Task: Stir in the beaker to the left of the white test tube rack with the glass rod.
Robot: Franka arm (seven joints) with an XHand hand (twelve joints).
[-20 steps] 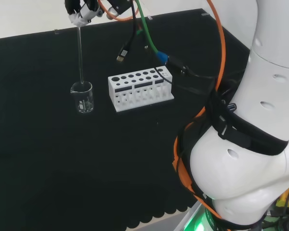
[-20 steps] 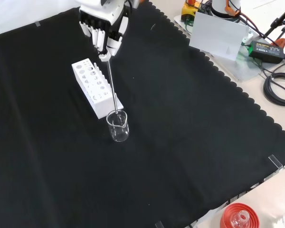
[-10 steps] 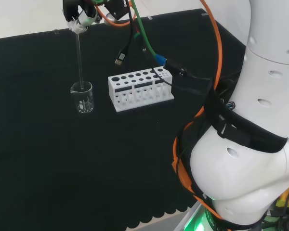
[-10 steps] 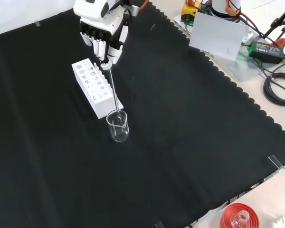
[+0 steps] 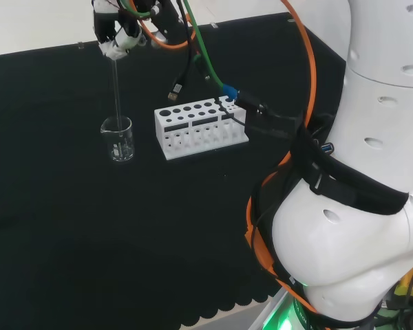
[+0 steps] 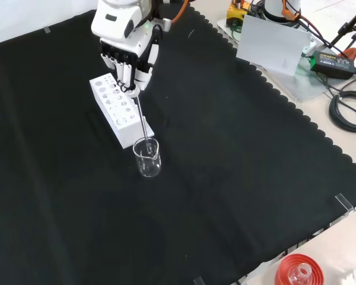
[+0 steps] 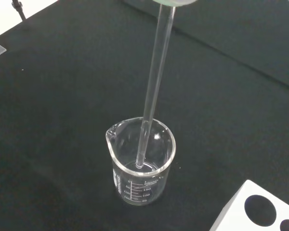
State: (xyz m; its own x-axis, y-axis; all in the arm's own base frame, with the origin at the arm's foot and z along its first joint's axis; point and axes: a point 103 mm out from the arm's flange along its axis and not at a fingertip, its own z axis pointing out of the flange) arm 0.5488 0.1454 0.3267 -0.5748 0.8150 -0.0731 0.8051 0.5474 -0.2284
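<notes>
Hand (image 6: 126,50) pinches glass rod (image 6: 141,116) inside beaker (image 6: 148,157), beside white rack (image 6: 118,108).

Bench is covered by black cloth (image 6: 237,148), matt, finely woven, scalloped along its edge. Beaker (image 7: 141,168) is made of clear glass, smooth and glossy, with highlights on the rim and white printed graduations on the wall. Glass rod (image 7: 154,82) is clear, smooth, glossy. Test tube rack (image 5: 201,127) is formed from white plastic, matt, smooth-faced. Hand (image 6: 126,50) is shelled in white and black plastic with a slight sheen. Arm links (image 5: 358,227) are finished in glossy white plastic. Cables are sheathed in orange (image 5: 310,62) and green (image 5: 205,48) smooth jackets. Ribbed stand (image 6: 296,270) is made of red plastic.
</notes>
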